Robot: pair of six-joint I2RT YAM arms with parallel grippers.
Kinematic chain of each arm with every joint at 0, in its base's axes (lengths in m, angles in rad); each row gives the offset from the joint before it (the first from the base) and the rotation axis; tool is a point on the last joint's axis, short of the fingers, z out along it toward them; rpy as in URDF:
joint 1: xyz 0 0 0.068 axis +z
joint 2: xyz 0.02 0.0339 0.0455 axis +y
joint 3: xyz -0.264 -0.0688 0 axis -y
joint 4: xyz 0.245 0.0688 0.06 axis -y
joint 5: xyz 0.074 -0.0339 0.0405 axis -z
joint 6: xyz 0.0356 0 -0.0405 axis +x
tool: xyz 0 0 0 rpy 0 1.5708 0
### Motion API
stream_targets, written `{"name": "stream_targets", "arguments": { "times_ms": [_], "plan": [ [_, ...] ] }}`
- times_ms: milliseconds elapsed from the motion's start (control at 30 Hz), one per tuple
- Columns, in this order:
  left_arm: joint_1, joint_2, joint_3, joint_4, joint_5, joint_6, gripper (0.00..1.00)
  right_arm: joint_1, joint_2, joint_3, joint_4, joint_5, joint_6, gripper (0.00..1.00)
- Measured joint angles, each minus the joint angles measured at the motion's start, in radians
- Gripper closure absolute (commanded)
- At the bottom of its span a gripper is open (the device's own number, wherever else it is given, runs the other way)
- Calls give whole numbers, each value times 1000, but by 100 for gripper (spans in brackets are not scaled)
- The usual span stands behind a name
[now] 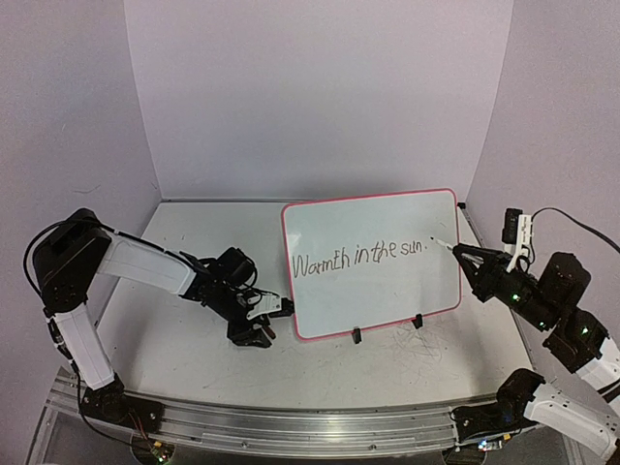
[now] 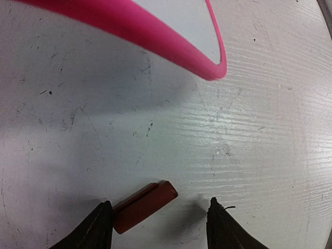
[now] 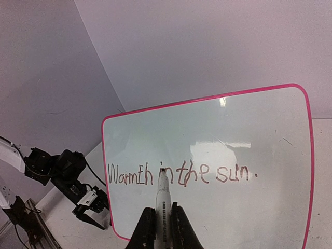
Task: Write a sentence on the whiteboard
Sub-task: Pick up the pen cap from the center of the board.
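The whiteboard [image 1: 378, 218] stands upright on two black clip feet [image 1: 356, 335], pink-framed, and reads "Warmth in the sun." in brown ink [image 3: 181, 176]. My right gripper [image 1: 472, 260] [image 3: 162, 208] is shut on a white marker [image 3: 162, 189], whose tip points at the board's right part near the end of the writing; I cannot tell whether it touches. My left gripper [image 1: 260, 325] [image 2: 160, 205] hangs open, low over the table by the board's lower left corner [image 2: 212, 70]. A red-brown cap [image 2: 142, 207] lies on the table between its fingers, close to the left one.
The scuffed grey tabletop [image 1: 194, 368] is enclosed by pale walls at the back and both sides. An aluminium rail [image 1: 291, 426] with the arm bases runs along the near edge. A black cable [image 1: 572, 221] loops above the right arm.
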Motion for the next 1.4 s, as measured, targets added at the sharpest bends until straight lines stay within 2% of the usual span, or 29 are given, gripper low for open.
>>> {"name": "stream_targets", "arguments": {
  "times_ms": [167,300,567,633,767,833,1000,1133,1200,1300,1400],
  "plan": [
    [-10,-27,-22,-16,-26,-29,48,0,6,0,2,0,1,100],
    [-20,-30,-23,-19,-48,-50,59,0,12,0,1,0,3,100],
    [-50,-30,-20,-14,-105,-80,72,0,13,0,3,0,10,100],
    [-56,-30,-20,-14,-115,-87,72,0,15,0,3,0,10,100],
    [-70,-30,-18,-15,-124,-101,58,0,19,0,3,0,11,100],
    [-86,-31,-19,-16,-128,-106,56,0,21,0,3,0,11,100],
    [-140,-32,-19,-14,-142,-119,60,0,28,0,5,-1,12,100],
    [-162,-32,-19,-12,-148,-119,72,0,38,0,5,-1,14,100],
    [-167,-32,-19,-11,-151,-122,75,0,41,0,5,-2,14,100],
    [-173,-32,-19,-8,-156,-123,75,0,41,0,6,-2,15,100],
    [-177,-32,-19,-7,-163,-133,66,0,41,0,8,-2,15,100]
  ]
}}
